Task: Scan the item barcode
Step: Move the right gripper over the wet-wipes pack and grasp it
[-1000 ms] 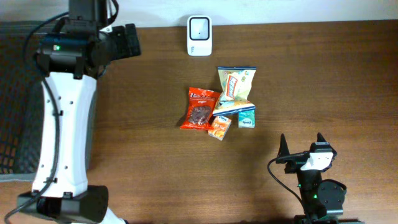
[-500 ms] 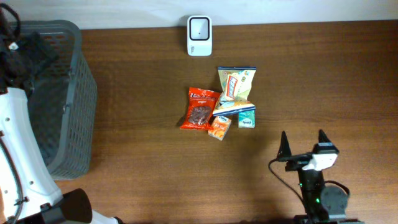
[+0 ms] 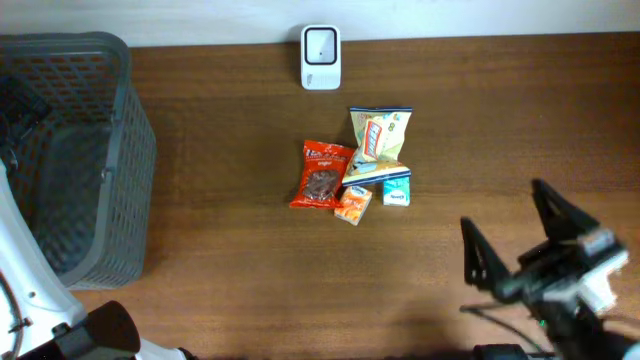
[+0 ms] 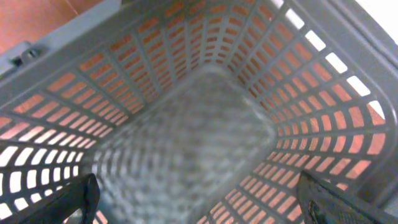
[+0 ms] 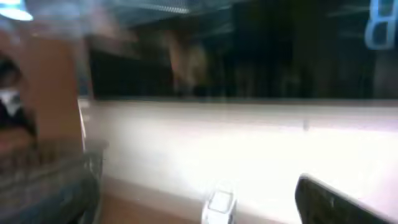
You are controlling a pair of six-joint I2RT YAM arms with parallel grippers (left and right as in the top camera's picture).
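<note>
Several snack items lie in a cluster mid-table: a red bag [image 3: 322,175], a yellow-green bag [image 3: 379,138], a small orange packet [image 3: 353,204] and a small teal packet [image 3: 396,191]. The white barcode scanner [image 3: 320,58] stands at the table's back edge and shows blurred in the right wrist view [image 5: 219,206]. My right gripper [image 3: 520,240] hovers open at the front right, well clear of the items, both fingers [image 5: 336,202] in its own view. My left gripper [image 4: 202,211] is open over the grey basket [image 4: 186,124], with nothing between its fingers.
The grey mesh basket [image 3: 70,150] takes up the table's left end. My white left arm [image 3: 30,290] runs along the front left. A pale wall runs behind the table's back edge.
My left arm has swung from the back left of the table out over the basket. My right gripper has risen and shifted right, and now looks larger and tilted.
</note>
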